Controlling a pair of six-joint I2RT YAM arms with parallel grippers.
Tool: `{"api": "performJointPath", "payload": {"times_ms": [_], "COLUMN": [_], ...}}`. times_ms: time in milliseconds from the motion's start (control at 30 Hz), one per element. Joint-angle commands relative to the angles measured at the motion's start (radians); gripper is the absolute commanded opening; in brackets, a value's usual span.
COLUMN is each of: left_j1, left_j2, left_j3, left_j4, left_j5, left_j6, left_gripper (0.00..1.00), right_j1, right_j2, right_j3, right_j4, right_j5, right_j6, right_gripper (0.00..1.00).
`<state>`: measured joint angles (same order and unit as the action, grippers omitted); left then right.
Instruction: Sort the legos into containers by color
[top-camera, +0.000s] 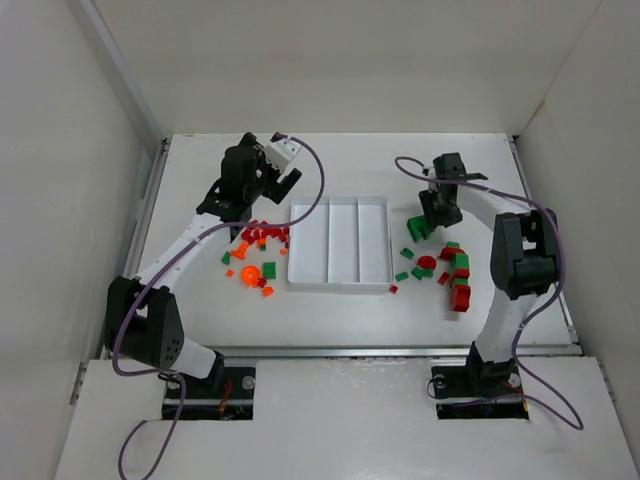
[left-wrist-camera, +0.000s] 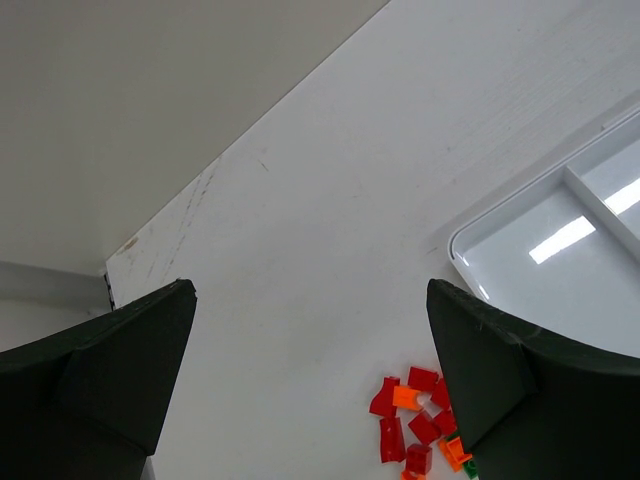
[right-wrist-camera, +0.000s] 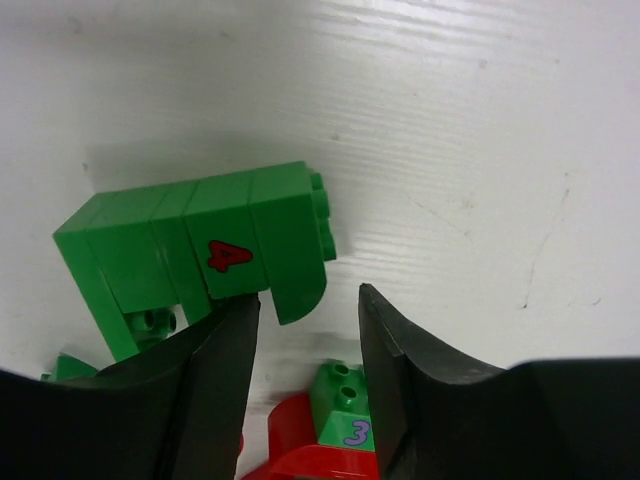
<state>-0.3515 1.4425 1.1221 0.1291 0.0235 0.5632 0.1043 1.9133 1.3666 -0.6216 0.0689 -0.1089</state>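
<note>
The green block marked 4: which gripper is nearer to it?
Right. The right gripper hovers at the green block marked 4; the left gripper is across the tray, over the other pile.

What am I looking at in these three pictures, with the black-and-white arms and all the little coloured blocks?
Two robot arms are bolted at a table's near edge. One picture looks down from above; the other two come from cameras on each wrist, so the dark shapes are fingers. In the middle sits a white tray with three long compartments, all empty. Red, orange and green bricks lie scattered on both sides. The left gripper is wide open, holding nothing. The right gripper hangs just over a green block marked 4, jaws partly apart; it does not appear to be gripping it.
</note>
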Motion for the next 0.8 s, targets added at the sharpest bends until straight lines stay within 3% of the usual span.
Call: {"api": "performJointPath", "payload": {"times_ms": [0, 267, 400, 500, 600, 633, 767], "left_j1": [0.000, 0.000, 0.000, 0.000, 0.000, 0.000, 0.000], "left_j2": [-0.053, -0.062, -0.062, -0.062, -0.062, -0.062, -0.062], "left_j3": [-0.004, -0.013, -0.013, -0.022, -0.022, -0.022, -0.031], "left_j4": [0.027, 0.027, 0.027, 0.027, 0.018, 0.018, 0.018], "left_j5": [0.015, 0.015, 0.015, 0.015, 0.015, 0.015, 0.015], "left_j6": [-0.013, 0.006, 0.006, 0.006, 0.006, 0.006, 0.006], "left_gripper": [1.00, 1.00, 1.00, 1.00, 1.00, 1.00, 1.00], "right_j1": [0.055, 0.084, 0.084, 0.084, 0.084, 0.084, 0.084], "right_j2": [-0.007, 0.024, 0.035, 0.046, 0.055, 0.055, 0.055], "right_j3": [0.031, 0.042, 0.042, 0.051, 0.051, 0.051, 0.040], "right_j4": [0.069, 0.102, 0.112, 0.122, 0.122, 0.122, 0.143], "right_j5": [0.060, 0.082, 0.042, 0.031, 0.020, 0.020, 0.020], "right_j6": [-0.063, -0.127, -0.137, -0.137, -0.127, -0.127, -0.118], "right_gripper": [0.50, 0.49, 0.34, 0.29, 0.18, 0.10, 0.08]}}
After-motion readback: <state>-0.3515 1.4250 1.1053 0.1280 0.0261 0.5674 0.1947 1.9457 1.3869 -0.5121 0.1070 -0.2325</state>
